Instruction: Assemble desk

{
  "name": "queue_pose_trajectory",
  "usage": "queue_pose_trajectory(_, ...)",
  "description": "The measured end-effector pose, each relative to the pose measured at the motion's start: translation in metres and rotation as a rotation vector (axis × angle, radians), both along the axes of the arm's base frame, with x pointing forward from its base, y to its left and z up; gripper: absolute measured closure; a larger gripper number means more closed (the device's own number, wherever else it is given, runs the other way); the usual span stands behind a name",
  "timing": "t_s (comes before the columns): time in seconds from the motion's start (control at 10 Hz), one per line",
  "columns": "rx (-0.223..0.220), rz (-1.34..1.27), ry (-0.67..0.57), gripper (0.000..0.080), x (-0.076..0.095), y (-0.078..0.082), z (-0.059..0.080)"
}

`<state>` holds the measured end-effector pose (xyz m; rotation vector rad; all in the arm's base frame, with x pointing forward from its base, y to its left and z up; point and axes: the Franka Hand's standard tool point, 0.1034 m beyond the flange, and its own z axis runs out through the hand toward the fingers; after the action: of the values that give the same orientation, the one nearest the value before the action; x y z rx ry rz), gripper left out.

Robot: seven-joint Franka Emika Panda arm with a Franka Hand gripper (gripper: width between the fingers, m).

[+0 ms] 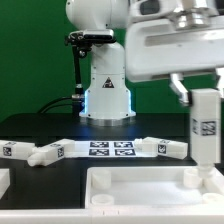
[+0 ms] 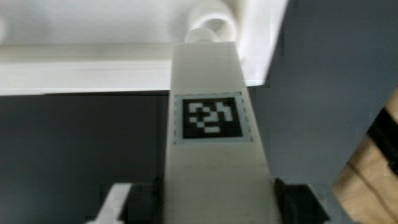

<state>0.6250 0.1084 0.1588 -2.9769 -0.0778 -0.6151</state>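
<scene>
Black table (image 1: 60, 172): you find the desk parts here | tabletop (image 1: 140, 190): white, rim-up, nearest the exterior camera | marker board (image 1: 110, 150): behind it, loose legs (image 1: 30, 152) on either side | held leg (image 1: 205, 130): upright, lower end at the tabletop's corner, exterior view's right | gripper (image 2: 210, 203): clamped on that leg's upper part from both sides.

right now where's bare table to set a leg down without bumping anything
Barest: the black table on the exterior view's left, between the loose legs and the tabletop panel. The panel's middle floor looks bare too. Crowded: the row of legs with the marker board, and the panel's corner on that view's right, where the jaws hold the upright leg.
</scene>
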Motion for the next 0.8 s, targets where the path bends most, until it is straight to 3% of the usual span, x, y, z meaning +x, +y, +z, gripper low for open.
queue_pose_trajectory(0.4, -0.01, 0.031, 0.007, 0.0515, 0.002, 0.004, -0.006)
queue_pose_trajectory(0.6, -0.009, 0.035, 0.001, 0.0515, 0.012, 0.007, -0.009)
queue_pose_trajectory(0.8, -0.01, 0.04, 0.001, 0.0515, 0.011, 0.011, -0.018)
